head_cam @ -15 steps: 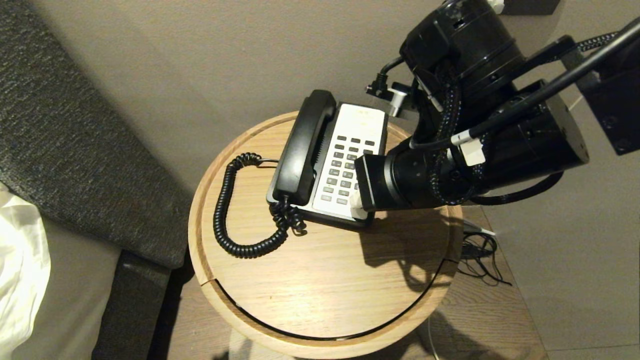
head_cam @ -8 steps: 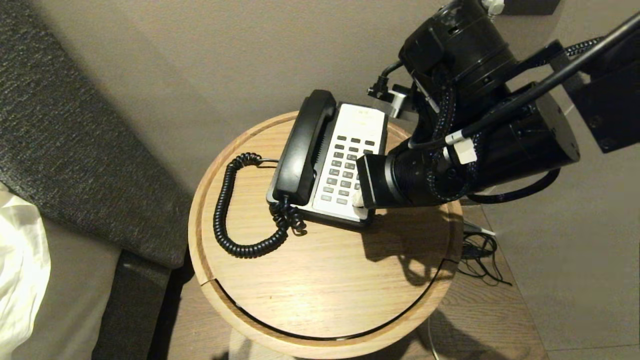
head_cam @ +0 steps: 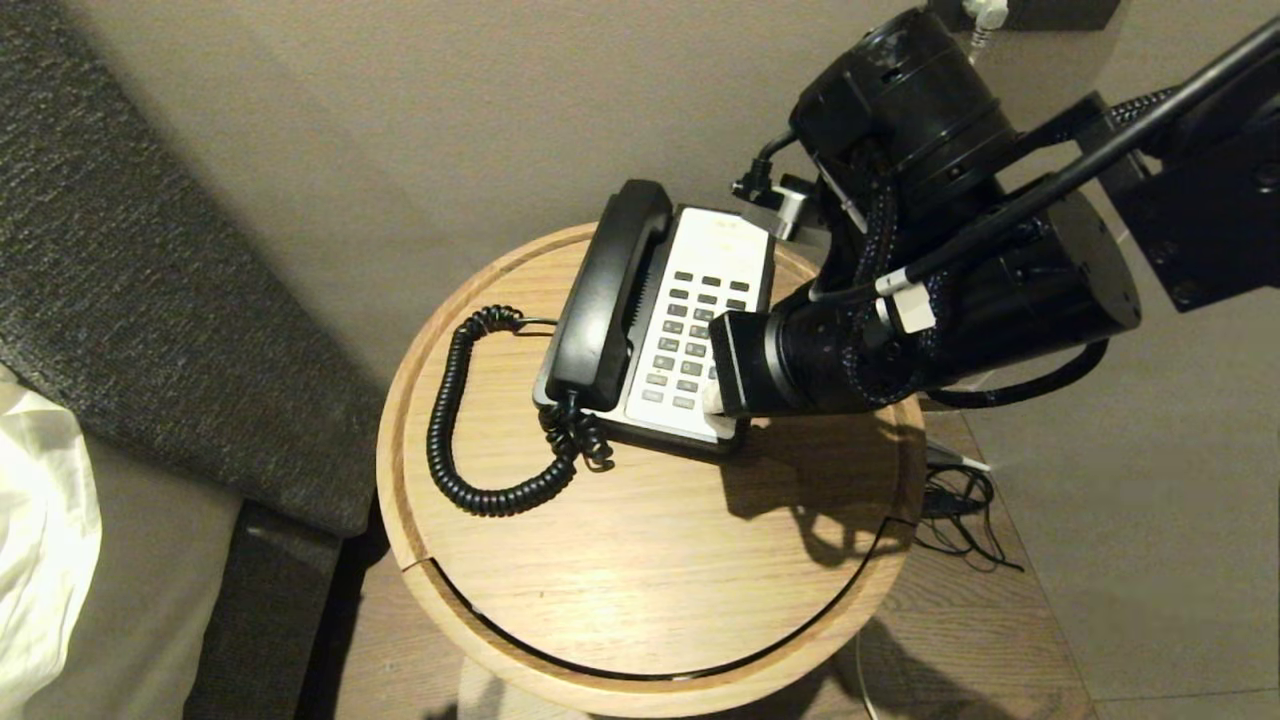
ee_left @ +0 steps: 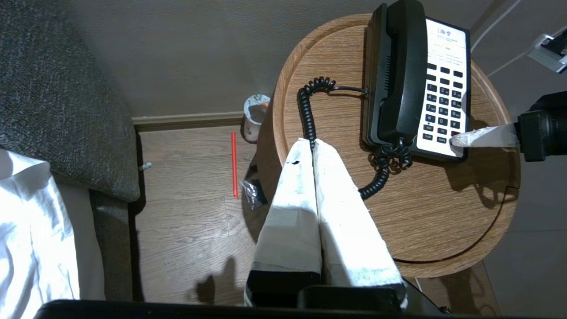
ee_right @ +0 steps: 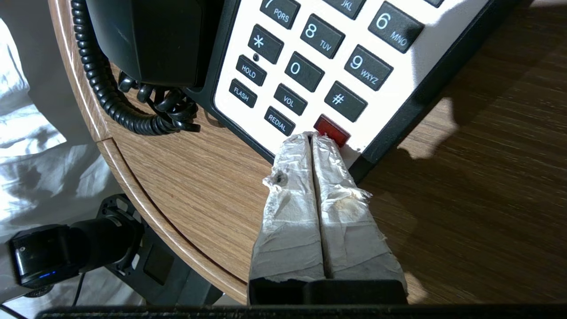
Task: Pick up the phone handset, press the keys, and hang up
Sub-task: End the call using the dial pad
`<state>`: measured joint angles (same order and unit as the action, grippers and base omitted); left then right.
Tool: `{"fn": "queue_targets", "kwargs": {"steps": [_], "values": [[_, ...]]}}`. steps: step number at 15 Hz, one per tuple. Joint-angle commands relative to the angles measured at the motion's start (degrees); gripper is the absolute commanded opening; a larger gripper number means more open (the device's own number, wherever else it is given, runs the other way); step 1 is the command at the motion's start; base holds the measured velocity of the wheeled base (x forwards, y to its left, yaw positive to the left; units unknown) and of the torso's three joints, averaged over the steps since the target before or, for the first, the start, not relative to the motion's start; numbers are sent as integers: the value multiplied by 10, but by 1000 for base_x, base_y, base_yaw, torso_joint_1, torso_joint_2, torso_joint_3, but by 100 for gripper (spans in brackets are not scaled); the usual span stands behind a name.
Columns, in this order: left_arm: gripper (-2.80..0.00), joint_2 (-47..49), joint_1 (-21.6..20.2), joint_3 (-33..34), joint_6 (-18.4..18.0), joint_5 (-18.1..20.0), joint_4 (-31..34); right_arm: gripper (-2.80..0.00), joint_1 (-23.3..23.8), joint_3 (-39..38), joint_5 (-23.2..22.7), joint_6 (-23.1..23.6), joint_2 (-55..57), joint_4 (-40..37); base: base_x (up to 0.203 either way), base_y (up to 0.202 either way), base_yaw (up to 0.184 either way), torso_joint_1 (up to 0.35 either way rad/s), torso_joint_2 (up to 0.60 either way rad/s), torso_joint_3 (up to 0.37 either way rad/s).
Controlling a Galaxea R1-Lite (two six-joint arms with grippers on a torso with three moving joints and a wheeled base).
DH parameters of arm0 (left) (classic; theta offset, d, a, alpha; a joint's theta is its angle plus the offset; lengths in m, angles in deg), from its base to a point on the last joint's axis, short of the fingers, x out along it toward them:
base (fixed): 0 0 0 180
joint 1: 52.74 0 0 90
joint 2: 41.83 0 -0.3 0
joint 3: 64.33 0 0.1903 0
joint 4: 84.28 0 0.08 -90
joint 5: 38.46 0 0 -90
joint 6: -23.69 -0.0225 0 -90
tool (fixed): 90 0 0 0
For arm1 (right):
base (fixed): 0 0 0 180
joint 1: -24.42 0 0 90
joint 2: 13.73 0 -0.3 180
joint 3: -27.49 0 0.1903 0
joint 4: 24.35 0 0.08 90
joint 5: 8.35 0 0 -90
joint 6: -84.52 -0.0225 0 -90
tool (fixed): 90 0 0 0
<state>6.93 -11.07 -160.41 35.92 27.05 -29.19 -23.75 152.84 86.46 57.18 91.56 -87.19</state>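
The left pincer [ee_left: 312, 146] hangs with fingers pressed together short of the desk, holding nothing. The right pincer [ee_right: 312, 137], fingers pressed together and empty, has its tips at the red key [ee_right: 331, 130], in the near right corner of the keys [head_cam: 692, 340]. The handset [head_cam: 608, 292] lies cradled on the base's left side, toward the desk's far edge.
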Motion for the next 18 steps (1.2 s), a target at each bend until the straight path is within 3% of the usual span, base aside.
{"fn": "queue_targets", "kwargs": {"steps": [1,18], "values": [[-280,1,0,0,1,-1,2,-280,0,-6,1,-1,0,-3,0,0,0,0,0,0],[-280,-5,-1,13,1,-1,2,-280,-5,-7,9,-3,-21,1,0,0,0,0,0,0]]}}
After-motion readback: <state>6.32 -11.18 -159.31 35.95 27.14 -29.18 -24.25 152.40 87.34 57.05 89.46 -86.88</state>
